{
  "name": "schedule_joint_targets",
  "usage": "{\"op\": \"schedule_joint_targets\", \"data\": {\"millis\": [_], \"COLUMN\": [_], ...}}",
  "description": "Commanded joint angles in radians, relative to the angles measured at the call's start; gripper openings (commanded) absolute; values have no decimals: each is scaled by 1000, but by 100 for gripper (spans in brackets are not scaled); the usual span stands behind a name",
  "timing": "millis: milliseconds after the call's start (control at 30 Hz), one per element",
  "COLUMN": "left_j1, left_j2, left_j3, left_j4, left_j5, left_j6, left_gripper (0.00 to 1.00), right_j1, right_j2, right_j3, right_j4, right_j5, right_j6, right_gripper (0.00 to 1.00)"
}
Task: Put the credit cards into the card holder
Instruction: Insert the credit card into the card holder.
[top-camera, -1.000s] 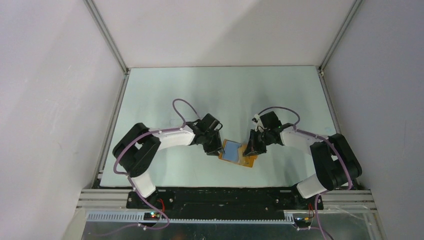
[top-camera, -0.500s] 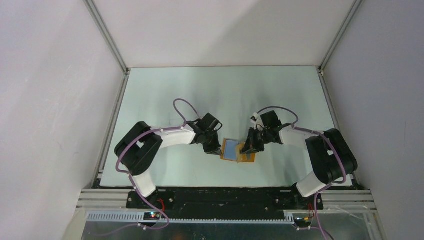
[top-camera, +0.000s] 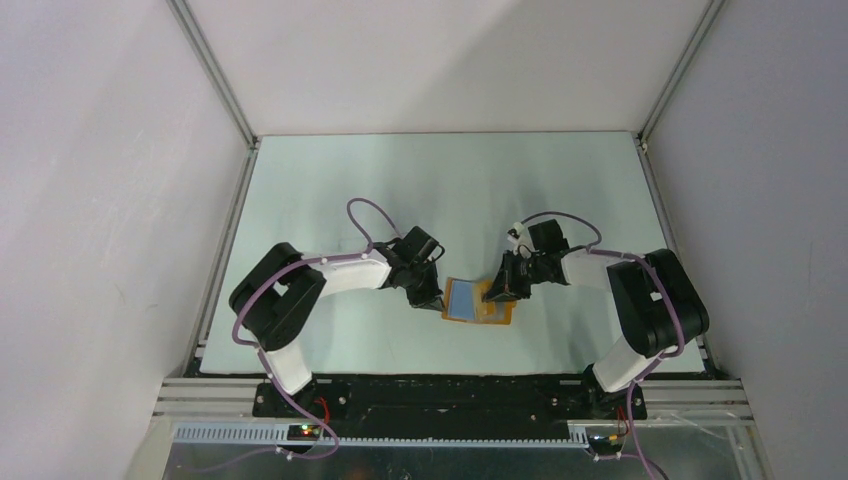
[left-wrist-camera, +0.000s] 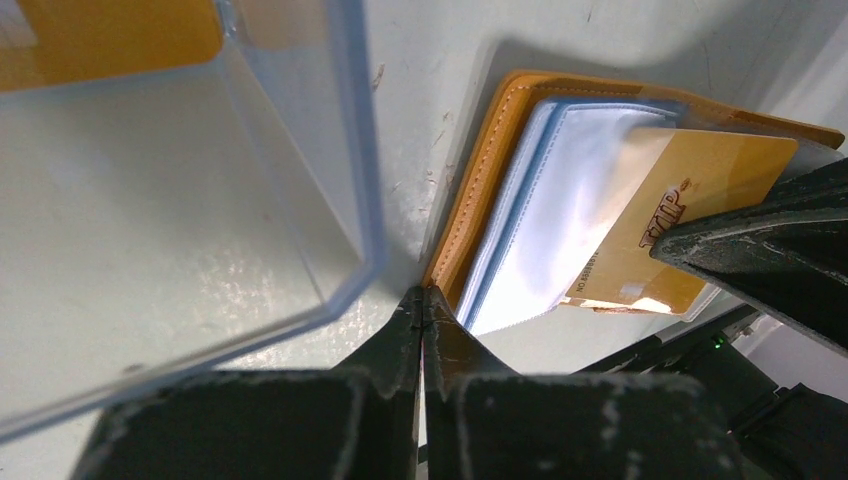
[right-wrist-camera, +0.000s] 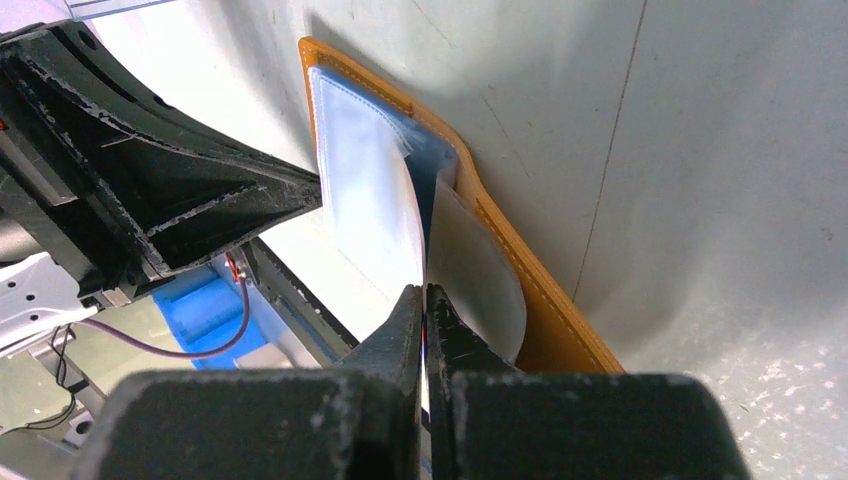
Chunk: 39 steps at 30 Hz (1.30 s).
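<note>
Right, top view: card holder (top-camera: 478, 303) lies open on the counter (top-camera: 420, 180), btwn the two sets of jaws. The left gripper (top-camera: 432, 299) sits at one edge of it, the right gripper (top-camera: 498, 291) over the other half. Lots of bare counter beyond both jaws and the side walls (top-camera: 120, 200) are well apart from the arms, so swing room isn't the issue. The tight spot is btwn the jaws themselves.

Left wrist view: jaws together, tips against the holder's stitched corner. Can't tell if they pinch anything or just pin it. A clear case (left-wrist-camera: 200, 200) sits just beside those jaws, on the side away from the holder, its wall nearly touching the tips. Ahead of the jaws the credit card (left-wrist-camera: 690, 205) lies slanted across the clear sleeve (left-wrist-camera: 560, 210), one corner under the right arm's jaws. Can't tell if its leading edge is under the film yet; not seated, I'd say.

Right wrist view: jaws together, clamped on the card, seen edge-on as a thin pale strip. Sleeve bows up just ahead of the tips.

To do it well: square the card w/ the pocket mouth, slide flat & slow, left jaws pinning the holder so it can't skate. Watch for the sleeve buckling and the two sets of tips meeting.
</note>
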Motion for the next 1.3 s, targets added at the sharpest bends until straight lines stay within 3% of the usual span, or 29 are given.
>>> {"op": "schedule_joint_targets", "data": {"millis": [0, 433, 1267], "left_j1": [-3, -26, -39], "left_j2": [53, 60, 56], "left_j3": [-35, -26, -20], "left_j4": [-47, -47, -47], "left_j5": [-40, -21, -23], "left_j6": [21, -9, -21], "left_gripper": [0, 0, 0], "right_j1": [-8, -1, 85], "right_j2": [24, -13, 21], "right_j3": [-10, -132, -198], "right_j4": [30, 237, 413], "right_j5": [50, 101, 154], "right_j6": [-30, 108, 220], "right_gripper": [0, 0, 0]}}
